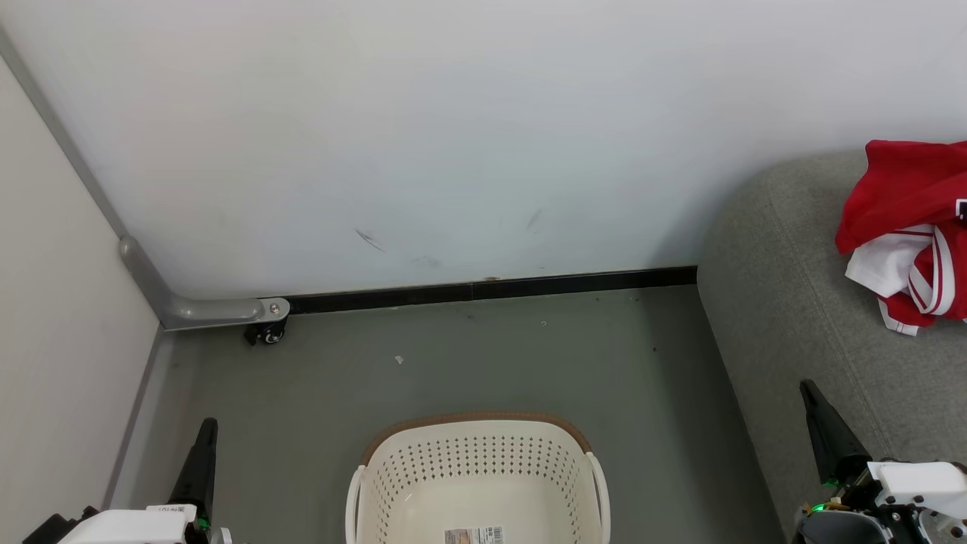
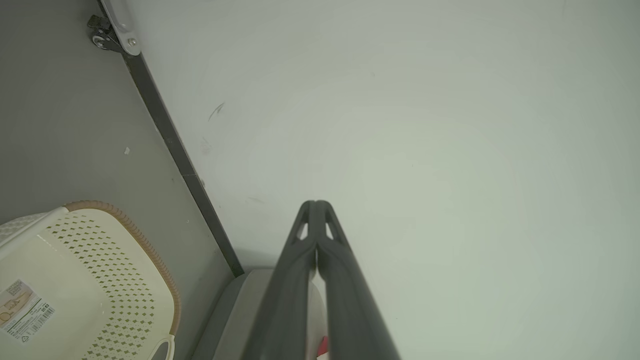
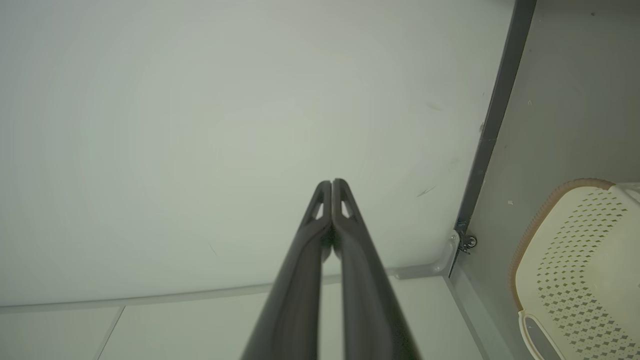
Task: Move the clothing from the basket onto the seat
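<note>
clothing: red-and-white heap, crumpled on the seat, far right.
basket: near centre on the floor; the part of its inside that shows is bare.
handling: probably light, soft and limp, and it would drape. Pinch a bunched fold, not a flat edge.
left fingers: pressed together, holding nothing.
right fingers: pressed together, holding nothing.

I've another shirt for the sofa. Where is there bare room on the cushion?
The seat is bare between its left edge and the red clothing, and nearer, from the clothing down to the right claw. Crowded: the far right, under the clothing.
</note>
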Robot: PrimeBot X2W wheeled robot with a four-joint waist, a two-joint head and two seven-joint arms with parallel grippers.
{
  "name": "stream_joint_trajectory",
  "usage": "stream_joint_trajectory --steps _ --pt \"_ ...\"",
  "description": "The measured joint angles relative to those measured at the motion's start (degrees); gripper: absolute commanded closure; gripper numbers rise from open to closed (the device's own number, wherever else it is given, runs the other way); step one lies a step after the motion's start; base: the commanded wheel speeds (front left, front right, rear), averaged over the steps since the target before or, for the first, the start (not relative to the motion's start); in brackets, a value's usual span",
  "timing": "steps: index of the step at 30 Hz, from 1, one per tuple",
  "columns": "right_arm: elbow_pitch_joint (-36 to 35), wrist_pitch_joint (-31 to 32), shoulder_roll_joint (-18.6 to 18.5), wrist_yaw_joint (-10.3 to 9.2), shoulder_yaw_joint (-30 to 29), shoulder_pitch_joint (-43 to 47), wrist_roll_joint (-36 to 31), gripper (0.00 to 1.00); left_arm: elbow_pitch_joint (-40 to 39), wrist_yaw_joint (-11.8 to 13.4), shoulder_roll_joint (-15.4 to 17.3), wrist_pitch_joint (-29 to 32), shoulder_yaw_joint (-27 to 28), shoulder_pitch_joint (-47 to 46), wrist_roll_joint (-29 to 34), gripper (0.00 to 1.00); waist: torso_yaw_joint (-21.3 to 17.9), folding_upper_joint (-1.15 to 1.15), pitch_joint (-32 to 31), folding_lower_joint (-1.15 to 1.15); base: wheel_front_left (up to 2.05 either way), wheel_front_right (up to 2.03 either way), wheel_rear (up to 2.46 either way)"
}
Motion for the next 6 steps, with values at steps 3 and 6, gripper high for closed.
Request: stream_joint_trajectory --steps 3,6 --pt "0.0 0.0 0.02 0.0 -0.01 0.0 0.0 1.0 0.0 0.0 0.0 0.0 0.0 0.0 0.0 1.0 0.0 0.0 0.0 0.0 0.0 0.0 0.0" --pt "0.0 0.0 0.03 0.0 -0.02 0.0 0.0 1.0 -0.01 0.0 -0.01 0.0 0.01 0.0 0.0 1.0 0.0 0.0 0.0 0.0 0.0 0.0 0.0"
